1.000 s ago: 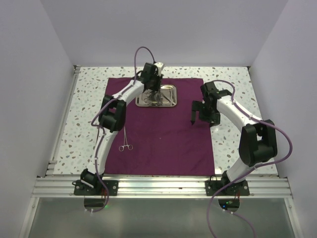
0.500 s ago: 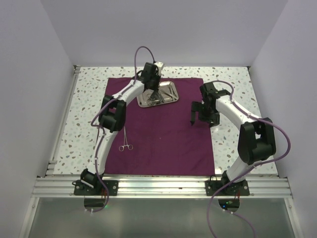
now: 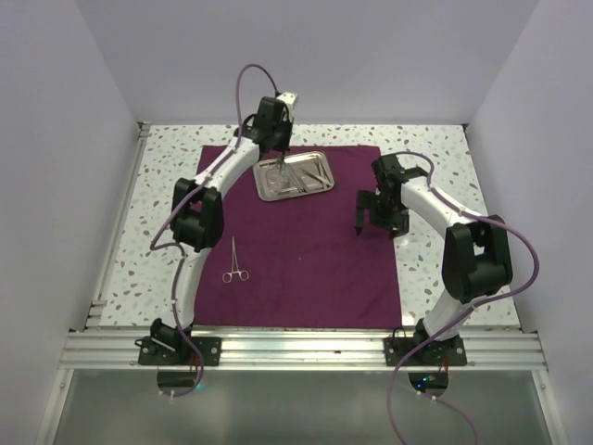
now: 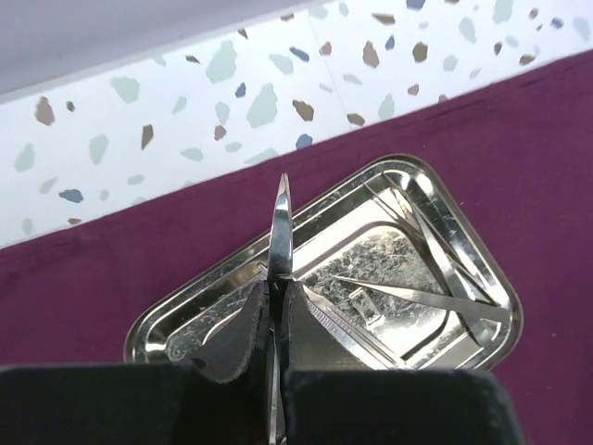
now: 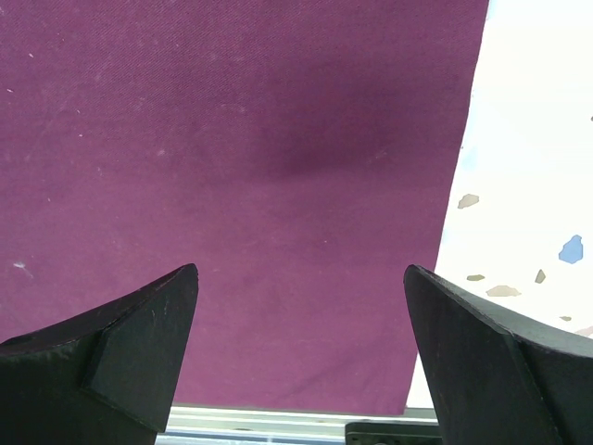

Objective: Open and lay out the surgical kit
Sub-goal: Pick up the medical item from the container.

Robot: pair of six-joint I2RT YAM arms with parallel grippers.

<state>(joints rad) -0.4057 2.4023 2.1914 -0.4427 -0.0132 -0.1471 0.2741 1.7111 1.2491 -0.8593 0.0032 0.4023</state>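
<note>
I'm seeing the maroon cloth (image 3: pixel 306 260) lying flat across the terrazzo table (image 3: pixel 157 204). The steel tray (image 4: pixel 389 255) is sitting at the cloth's far middle, holding several pairs of tweezers (image 4: pixel 417 297). The right gripper (image 5: pixel 301 278) is hanging spread wide and empty over the cloth's right edge. The left gripper (image 4: pixel 275 297) is pinching tight on the scissors (image 4: pixel 282 232) above the tray. The forceps (image 3: pixel 235 264) are lying on the cloth's left side, well apart from the tray.
</note>
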